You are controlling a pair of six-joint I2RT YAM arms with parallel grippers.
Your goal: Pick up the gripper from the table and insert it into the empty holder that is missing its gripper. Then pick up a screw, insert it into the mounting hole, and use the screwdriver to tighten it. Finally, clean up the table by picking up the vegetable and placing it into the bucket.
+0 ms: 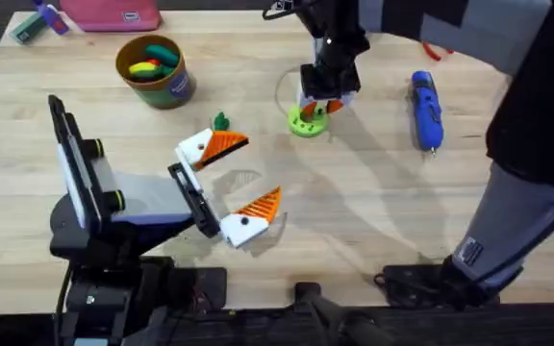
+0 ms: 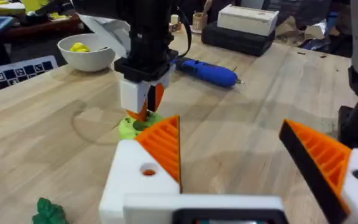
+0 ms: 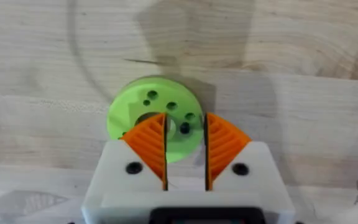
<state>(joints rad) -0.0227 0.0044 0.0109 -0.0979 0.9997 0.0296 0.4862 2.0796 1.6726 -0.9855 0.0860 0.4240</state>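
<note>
My left gripper (image 1: 258,171) (image 2: 229,124) lies open on the table's middle, with white bases and orange ribbed pads. The orange gripper (image 1: 227,144) (image 2: 163,146) sits in its holder (image 1: 193,149) (image 2: 138,180), whose mounting hole shows orange. My right gripper (image 1: 320,108) (image 3: 185,118) (image 2: 145,112) points down onto a green disc (image 1: 304,123) (image 3: 135,106), jaws open by a narrow gap over the disc's centre. I make out a black screw in the disc. The blue screwdriver (image 1: 426,111) (image 2: 207,71) lies right of the disc. The green vegetable (image 1: 221,121) (image 2: 47,213) lies beside the holder. The bucket (image 1: 157,86) stands far left.
Yellow, red and teal toys fill the bucket. A pink case (image 1: 113,14) lies at the far edge. A white bowl (image 2: 86,53) and stacked boxes (image 2: 247,18) stand beyond the right arm. Bare wood lies between the disc and the table's front.
</note>
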